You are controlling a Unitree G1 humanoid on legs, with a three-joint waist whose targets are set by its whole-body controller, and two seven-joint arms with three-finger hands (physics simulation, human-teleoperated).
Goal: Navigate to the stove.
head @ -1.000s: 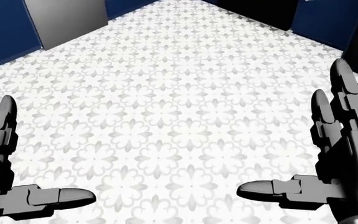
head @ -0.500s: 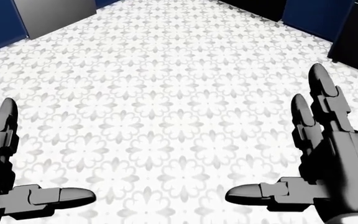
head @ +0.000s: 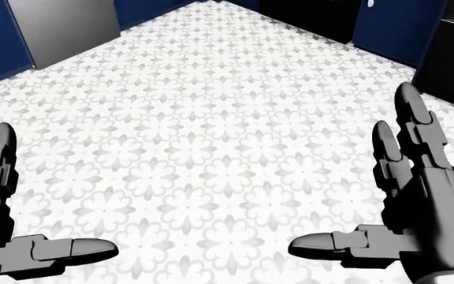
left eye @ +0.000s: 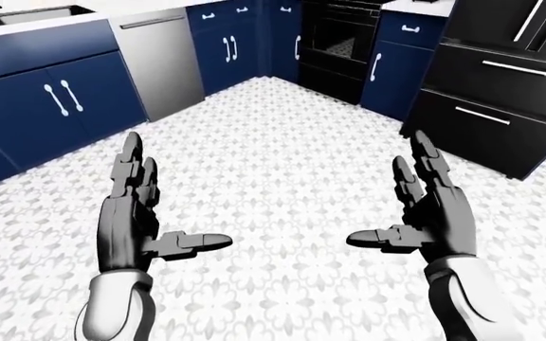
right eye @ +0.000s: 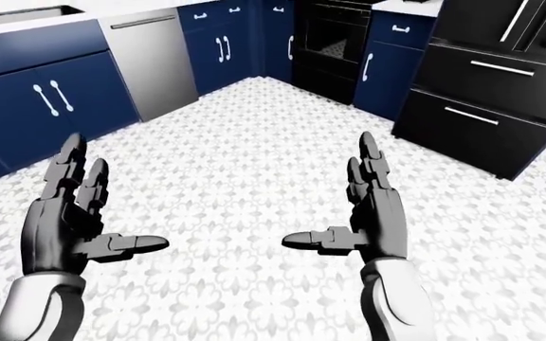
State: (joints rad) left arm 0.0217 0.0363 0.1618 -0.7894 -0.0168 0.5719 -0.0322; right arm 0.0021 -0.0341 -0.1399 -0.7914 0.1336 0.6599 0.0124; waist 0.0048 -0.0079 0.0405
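The black stove with its glass oven door (left eye: 337,39) sits at the top centre of the left-eye view, set between dark blue cabinets (left eye: 228,46) (white handles on each). A grey steel dishwasher panel (left eye: 159,60) lies upper left. Over the white floral tile floor (left eye: 273,163), the left hand (left eye: 135,213) and right hand (left eye: 434,209) hover spread, empty, thumbs pointing inward.

The left hand (left eye: 138,222) and the right hand (left eye: 434,213) are dark grey, almost black, and a bit shiny. Each has several chunky fingers made of blocky pieces with round tips. The thumb is set apart from them. The forearms (left eye: 114,312) below the hands are smooth, round and light grey.
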